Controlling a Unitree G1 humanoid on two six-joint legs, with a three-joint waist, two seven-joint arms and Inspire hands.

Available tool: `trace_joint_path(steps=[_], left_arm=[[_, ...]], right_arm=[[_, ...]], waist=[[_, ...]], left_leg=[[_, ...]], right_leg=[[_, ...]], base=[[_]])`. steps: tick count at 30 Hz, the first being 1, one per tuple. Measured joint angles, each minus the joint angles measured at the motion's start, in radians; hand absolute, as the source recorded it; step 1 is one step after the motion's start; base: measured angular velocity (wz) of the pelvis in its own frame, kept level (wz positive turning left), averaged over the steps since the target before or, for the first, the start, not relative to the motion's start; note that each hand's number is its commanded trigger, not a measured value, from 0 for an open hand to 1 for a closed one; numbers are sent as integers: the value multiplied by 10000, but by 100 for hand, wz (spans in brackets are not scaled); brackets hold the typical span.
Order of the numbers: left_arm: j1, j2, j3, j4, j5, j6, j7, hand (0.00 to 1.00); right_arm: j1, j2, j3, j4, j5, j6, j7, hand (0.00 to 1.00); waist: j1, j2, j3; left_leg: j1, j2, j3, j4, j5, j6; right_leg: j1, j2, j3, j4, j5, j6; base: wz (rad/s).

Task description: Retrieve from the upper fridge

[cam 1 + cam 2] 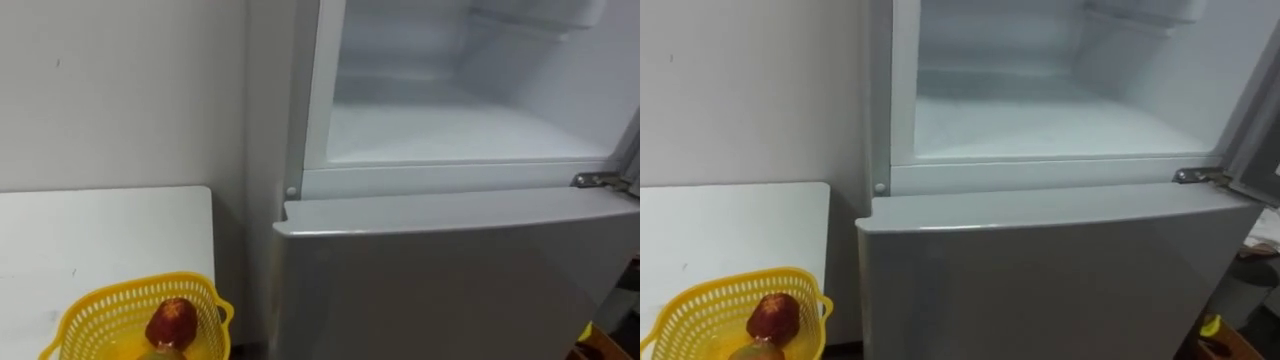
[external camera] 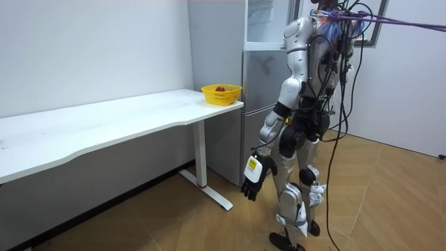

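One red fruit [image 1: 172,322] lies in one yellow mesh basket [image 1: 95,308], toward the basket's right side. Just under the fruit is one yellowish piece [image 1: 165,350], cut off by the frame edge; can't tell what it is.

The basket stands on one white bench [image 1: 100,235], at the end nearest the fridge and well apart from the upper compartment. The bench runs along a plain white wall [image 1: 120,90], with a narrow gap between its end and the fridge side.

One grey fridge with three compartments:
- The upper compartment [image 1: 470,130] is open, with a white interior and one flat white floor inside.
- Its door [image 1: 1252,110] is swung out to the right, with only its edge in frame.
- The middle door [image 1: 450,285] is shut, directly below the open compartment.
- One metal hinge [image 1: 600,181] sits at the right end of the sill between the two.

Low at the right, beside the fridge, are small yellow and brown things [image 1: 598,342], too cut off to tell what they are.

In the room view the robot stands upright on a wood floor [image 2: 174,223], close in front of the fridge and facing it, with the bench to its left. One left robot hand [image 2: 254,180] hangs down beside the thigh, fingers slack and loosely bent, nothing in it. It is far from both the fruit and the fridge.
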Motion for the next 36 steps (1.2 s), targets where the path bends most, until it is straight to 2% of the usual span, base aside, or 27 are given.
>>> trace_joint_path(steps=[2, 6, 11, 15, 17, 20, 23, 28, 36], left_arm=[[22, 45, -62, 0, 6, -6, -2, 0], [15, 34, -64, -1, -3, -63, 20, 0], [-11, 34, -65, 1, -3, -256, 309, 0], [5, -82, -57, 4, -3, -277, 473, 0], [0, -199, -53, 42, 5, -288, 496, 0], [-42, -276, -60, 51, -1, -434, 612, 0], [-40, -286, -66, 56, -1, -499, 629, 0], [-38, -286, -84, 58, -7, -500, 594, 0], [-61, -285, -66, 277, -7, -518, 533, 0]], right_arm=[[-149, -148, 230, -488, -36, -1, 41, 0], [-164, -148, 633, -1295, 244, 110, -15, 0], [-491, -148, 720, -2397, 861, 152, -166, 0], [-535, -147, 654, -2959, 1593, 136, -338, 0], [-532, -131, 538, -3493, 2536, 113, -429, 0], [-531, -99, 359, -4296, 3732, -69, -646, 0], [-532, -100, 341, -4383, 4136, -368, -647, 0], [-531, -75, 361, -4382, 4487, -788, -397, 0], [-498, -43, 358, -4376, 4639, -822, 49, 0]], waist=[[-5, -37, 15], [13, -81, 15], [7, 29, -35], [10, 145, -58], [4, 220, -63], [-3, 292, -27], [8, 378, -3], [35, 477, 8], [16, 510, 5]], left_leg=[[106, 21, 2, 1, 0, 0], [83, 38, 2, 18, -3, -3], [-66, 52, -3, 51, -3, -1], [-97, 57, 20, 43, 3, -3], [-71, 57, 58, 44, 3, -3], [-77, 78, 220, 40, 2, -4], [-73, 100, 495, 42, 1, -6], [-62, 138, 533, 49, 0, -9], [-61, 153, 545, 51, 1, -12]], right_leg=[[100, 22, 10, 9, 10, -17], [73, 39, 65, 0, -6, -30], [-76, 47, 72, 82, 36, -47], [-179, 48, 76, 176, 39, -56], [-150, 46, 43, 161, 39, -58], [-88, 48, 33, 122, 38, -58], [-28, 44, 27, 54, 38, -57], [-48, 74, 21, -27, 42, -68], [-29, 88, 39, -40, 32, -85]], base=[[0], [0], [0], [-2], [-5], [-2], [0], [1], [0]])
